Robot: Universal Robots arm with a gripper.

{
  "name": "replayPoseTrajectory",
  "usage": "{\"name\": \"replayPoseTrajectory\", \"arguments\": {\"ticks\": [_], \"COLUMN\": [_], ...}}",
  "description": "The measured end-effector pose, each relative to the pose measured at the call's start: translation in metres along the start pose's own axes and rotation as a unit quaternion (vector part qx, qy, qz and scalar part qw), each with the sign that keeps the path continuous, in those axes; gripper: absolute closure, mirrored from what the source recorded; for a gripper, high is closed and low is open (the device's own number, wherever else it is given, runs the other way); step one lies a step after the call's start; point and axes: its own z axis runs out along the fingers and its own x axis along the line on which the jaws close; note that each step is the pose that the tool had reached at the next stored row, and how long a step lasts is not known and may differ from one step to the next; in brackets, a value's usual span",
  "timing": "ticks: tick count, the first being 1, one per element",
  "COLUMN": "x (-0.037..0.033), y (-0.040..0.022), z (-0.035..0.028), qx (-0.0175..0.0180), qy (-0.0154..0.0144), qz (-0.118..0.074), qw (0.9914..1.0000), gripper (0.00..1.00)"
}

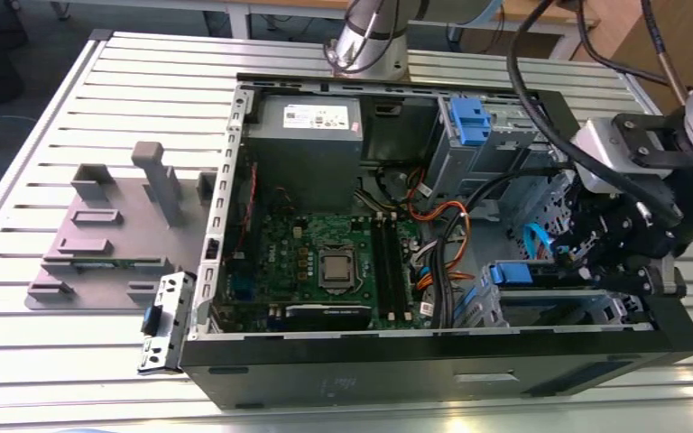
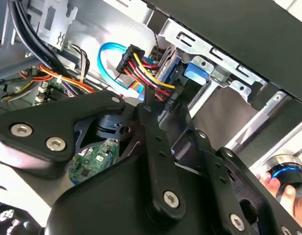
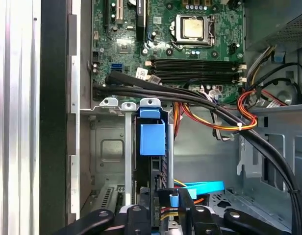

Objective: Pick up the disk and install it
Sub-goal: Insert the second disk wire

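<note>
**Near, exterior view's right:** gripper (image 1: pixel 587 269) lowered into the open case (image 1: pixel 443 361), over the near bay. Whether it is clamped on anything cannot be told. The disk (image 3: pixel 152 134) stands edge-on in that bay with its blue tab up, its label hidden.

**Middle:** one motherboard (image 1: pixel 322 262).

**Far:** a second blue tab (image 1: pixel 467 122) and one white sticker (image 1: pixel 310 115), its print illegible.

**Below:** slatted table (image 1: pixel 33 361).

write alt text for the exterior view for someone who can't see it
A robot arm's end effector reaches into the drive cage of an open desktop computer case, next to the blue-railed disk there, at the exterior view's right. The case lies on a slatted metal table, motherboard exposed.
</note>
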Motion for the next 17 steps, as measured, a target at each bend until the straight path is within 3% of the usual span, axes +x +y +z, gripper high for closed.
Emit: {"name": "replayPoseTrajectory", "arguments": {"ticks": [5,6,7,11,15,17], "x": [0.0005,0.0002,0.0002,-0.0010,-0.0027,-0.0027], "y": [-0.0001,-0.0002,-0.0002,0.0001,0.0004,0.0005], "z": [0.0058,0.0060,0.0040,-0.0090,-0.0252,-0.0255], "qx": [0.0000,0.0000,0.0001,0.0004,0.0004,0.0004], "qy": [0.0009,0.0049,0.0091,0.0067,0.0066,0.0066], "qz": [0.000,0.000,0.000,0.000,0.000,0.000], "qw": [1.00000,0.99999,0.99996,0.99998,0.99998,0.99998], "gripper": [0.66,0.68,0.68,0.68,0.68,0.68]}}
